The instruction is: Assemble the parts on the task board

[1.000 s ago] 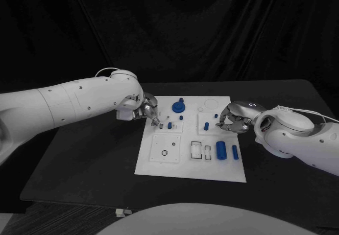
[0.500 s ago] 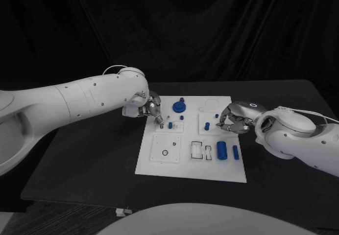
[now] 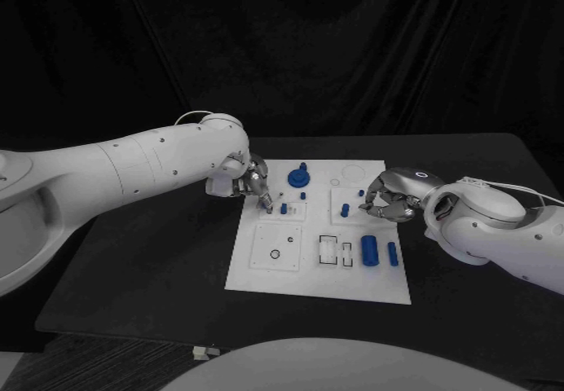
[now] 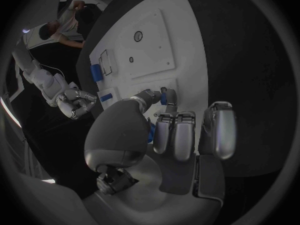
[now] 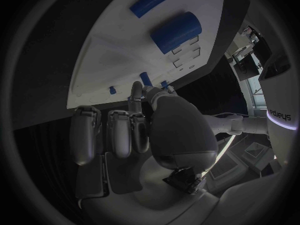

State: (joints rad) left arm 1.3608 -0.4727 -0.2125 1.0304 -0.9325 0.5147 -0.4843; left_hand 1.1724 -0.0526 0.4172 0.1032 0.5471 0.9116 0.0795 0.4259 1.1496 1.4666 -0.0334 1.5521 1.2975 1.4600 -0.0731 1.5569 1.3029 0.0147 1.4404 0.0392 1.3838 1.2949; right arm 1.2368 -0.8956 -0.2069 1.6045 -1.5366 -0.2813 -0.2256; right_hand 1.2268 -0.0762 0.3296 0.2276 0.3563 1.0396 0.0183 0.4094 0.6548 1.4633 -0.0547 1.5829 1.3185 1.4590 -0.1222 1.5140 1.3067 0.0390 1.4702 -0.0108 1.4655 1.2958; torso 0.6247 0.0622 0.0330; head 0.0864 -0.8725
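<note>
Head view: left hand [image 3: 247, 184] pinches a small blue peg [image 3: 284, 208] on the task board's [image 3: 300, 281] far left; right hand [image 3: 388, 201], fingers curled on nothing, rests beside another blue peg [image 3: 345, 209].

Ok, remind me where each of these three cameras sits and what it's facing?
Head view: on the robot's head, looking down at the task board; both white arms show, left hand and right hand.
Left wrist view: behind the left hand, facing the board.
Right wrist view: behind the right hand, facing the board.
Shared: the left wrist view also shows the right hand; all show the board.
</note>
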